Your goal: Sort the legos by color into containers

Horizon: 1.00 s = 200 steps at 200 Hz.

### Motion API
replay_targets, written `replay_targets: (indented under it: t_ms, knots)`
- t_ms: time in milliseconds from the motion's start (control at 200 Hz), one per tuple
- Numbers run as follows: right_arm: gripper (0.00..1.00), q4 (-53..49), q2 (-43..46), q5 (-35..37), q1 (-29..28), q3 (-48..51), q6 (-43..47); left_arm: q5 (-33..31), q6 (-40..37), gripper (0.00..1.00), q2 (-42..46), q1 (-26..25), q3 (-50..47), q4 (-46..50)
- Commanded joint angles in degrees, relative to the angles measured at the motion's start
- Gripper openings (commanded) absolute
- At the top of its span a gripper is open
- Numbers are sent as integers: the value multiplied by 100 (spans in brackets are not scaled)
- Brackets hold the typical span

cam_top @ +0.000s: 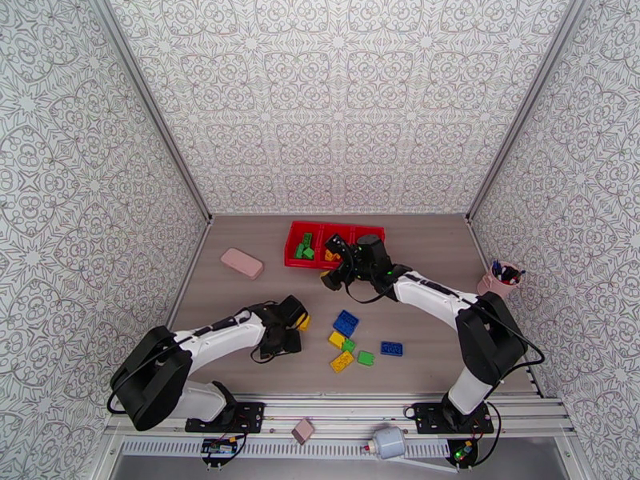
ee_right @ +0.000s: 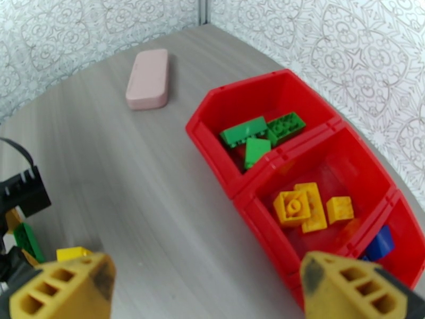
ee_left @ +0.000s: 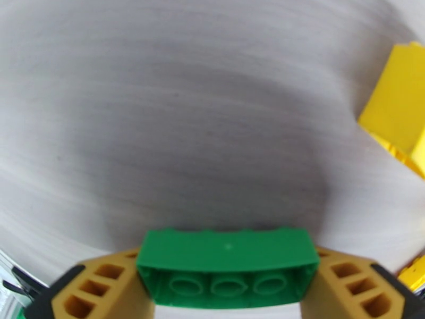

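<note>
Left fingers (ee_left: 101,280) flush against both ends of green lego (ee_left: 228,259)

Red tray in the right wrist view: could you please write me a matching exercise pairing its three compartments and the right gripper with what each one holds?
Column one
1. end compartment nearest the pink block
2. middle compartment
3. other end compartment
4. right gripper

Column two
a. a blue brick
b. nothing, jaws open
c. green bricks
d. yellow bricks

Pairs: 1-c, 2-d, 3-a, 4-b
</note>
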<state>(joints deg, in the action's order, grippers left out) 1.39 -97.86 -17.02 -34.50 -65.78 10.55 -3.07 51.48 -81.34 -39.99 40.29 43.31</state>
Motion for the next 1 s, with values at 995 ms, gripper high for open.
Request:
replay_targets:
  t_ms: [995]
  knots:
    - [96, 44, 1090, -126, 30, 544, -40, 8, -1546, 58, -1207, 1523, 3340, -1347]
